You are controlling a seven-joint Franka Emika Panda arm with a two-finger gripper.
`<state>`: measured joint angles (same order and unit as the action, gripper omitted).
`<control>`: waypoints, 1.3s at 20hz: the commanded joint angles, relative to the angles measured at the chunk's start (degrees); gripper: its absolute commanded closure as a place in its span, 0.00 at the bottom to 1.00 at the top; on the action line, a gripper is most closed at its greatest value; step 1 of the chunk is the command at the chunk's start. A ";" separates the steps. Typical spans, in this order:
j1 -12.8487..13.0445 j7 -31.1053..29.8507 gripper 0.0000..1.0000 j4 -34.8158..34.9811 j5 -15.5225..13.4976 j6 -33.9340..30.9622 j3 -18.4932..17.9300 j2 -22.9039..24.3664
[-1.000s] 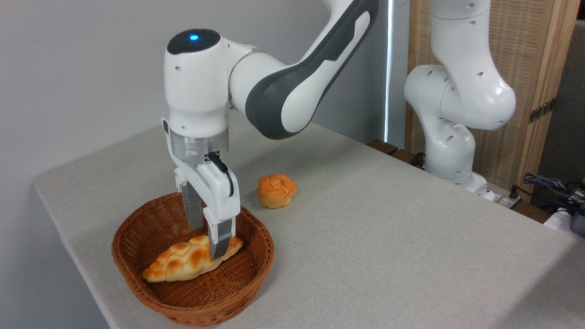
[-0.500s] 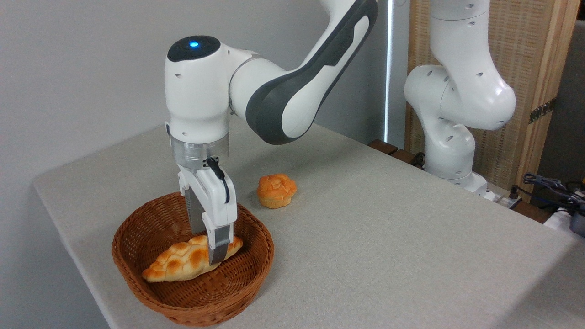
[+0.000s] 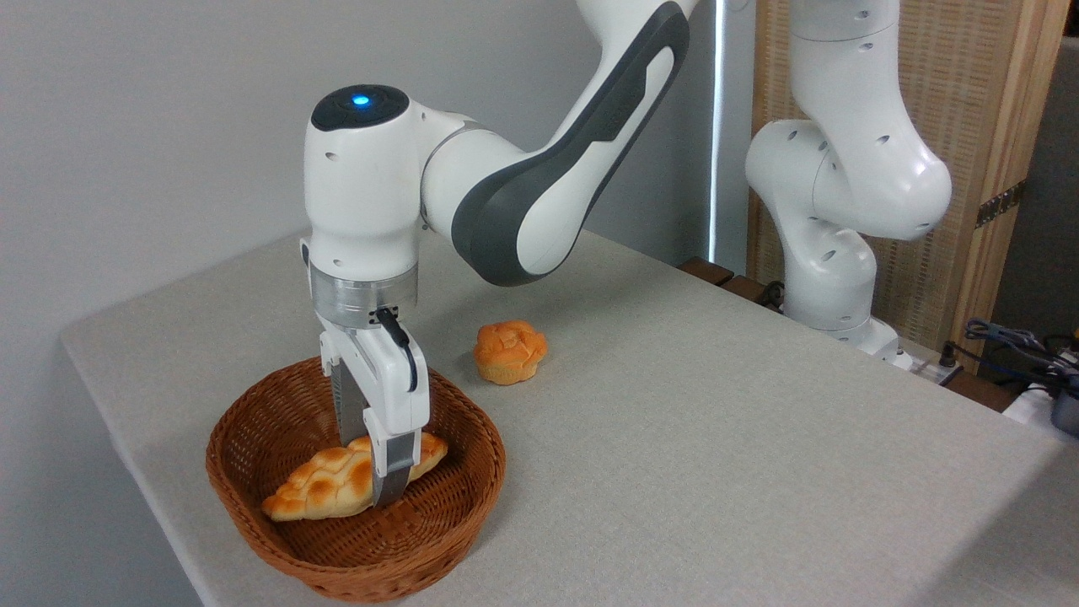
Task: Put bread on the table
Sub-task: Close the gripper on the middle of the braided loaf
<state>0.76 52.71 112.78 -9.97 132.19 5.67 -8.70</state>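
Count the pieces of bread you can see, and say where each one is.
2. The long loaf lies in the basket, between the gripper fingers; the small bun sits on the table behind.

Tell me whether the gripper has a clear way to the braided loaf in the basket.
Probably yes. The gripper is already down inside the basket, its jaws straddling the bread with nothing above or beside it blocking. The jaws have not closed.

Count: 1 braided loaf point(image 3: 337, 485), in basket. 1 round bun point(image 3: 510, 351), on worktop point(image 3: 716, 438). 1 wicker basket point(image 3: 455, 527). 2 robot arms point(image 3: 539, 194), 1 tool point(image 3: 371, 472).
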 commanded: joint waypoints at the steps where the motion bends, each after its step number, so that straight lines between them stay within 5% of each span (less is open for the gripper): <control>1: -0.14 0.91 0.30 0.34 0.39 1.41 0.04 0.09; 6: -0.14 0.91 0.46 0.25 0.04 1.41 0.13 0.09; 26: -0.05 0.03 0.53 -0.89 -0.32 -2.71 0.22 0.70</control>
<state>0.82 52.73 112.43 -9.97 131.99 5.69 -8.68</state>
